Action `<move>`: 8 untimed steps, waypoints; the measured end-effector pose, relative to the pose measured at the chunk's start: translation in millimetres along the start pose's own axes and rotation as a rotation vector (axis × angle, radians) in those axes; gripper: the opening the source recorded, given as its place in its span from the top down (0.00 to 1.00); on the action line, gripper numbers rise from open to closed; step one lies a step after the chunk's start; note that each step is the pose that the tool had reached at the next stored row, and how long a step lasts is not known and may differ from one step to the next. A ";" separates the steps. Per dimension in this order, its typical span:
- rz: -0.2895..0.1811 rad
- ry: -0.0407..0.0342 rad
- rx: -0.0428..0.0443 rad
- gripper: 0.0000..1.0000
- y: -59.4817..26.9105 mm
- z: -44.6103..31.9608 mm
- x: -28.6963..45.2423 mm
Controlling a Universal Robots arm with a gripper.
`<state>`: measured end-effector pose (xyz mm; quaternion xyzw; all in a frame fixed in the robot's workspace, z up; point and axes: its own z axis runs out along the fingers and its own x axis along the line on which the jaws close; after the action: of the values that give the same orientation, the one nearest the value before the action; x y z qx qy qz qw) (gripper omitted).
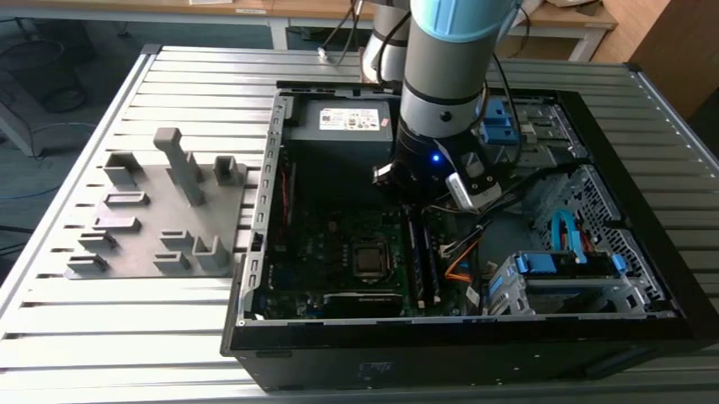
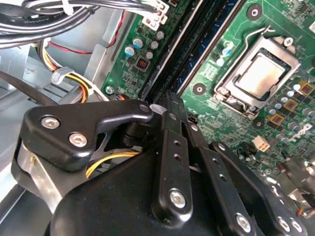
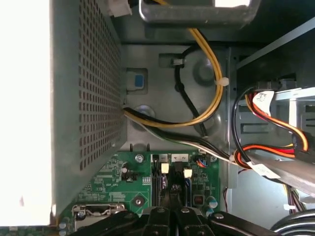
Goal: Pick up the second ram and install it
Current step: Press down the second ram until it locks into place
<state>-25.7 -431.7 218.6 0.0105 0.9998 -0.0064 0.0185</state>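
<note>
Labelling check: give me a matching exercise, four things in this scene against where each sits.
1 grey holder blocks
2 blue drive bracket
3 processor socket
4 power supply

A on the green motherboard
B outside the case, exterior view's left
C case's far end, white label
D in the case, exterior view's right

Pairs: 1-B, 2-D, 3-A, 4-C

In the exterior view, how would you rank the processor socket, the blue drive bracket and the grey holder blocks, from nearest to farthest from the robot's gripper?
Measured from the gripper, low over the motherboard inside the case:
1. Processor socket, on the board just toward the case's front.
2. Blue drive bracket, at the exterior view's right, inside the case.
3. Grey holder blocks, outside the case, at the exterior view's left.
</note>
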 end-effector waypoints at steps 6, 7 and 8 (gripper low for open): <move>0.000 -0.0026 -0.0040 0.90 0.6 -1.5 -0.2; 0.000 -0.0025 -0.0023 0.90 0.3 -5.8 -0.3; 0.000 -0.0021 -0.0010 0.90 0.1 -9.2 -0.3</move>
<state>-25.7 -431.4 227.8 0.0106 0.9997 -0.0059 0.0196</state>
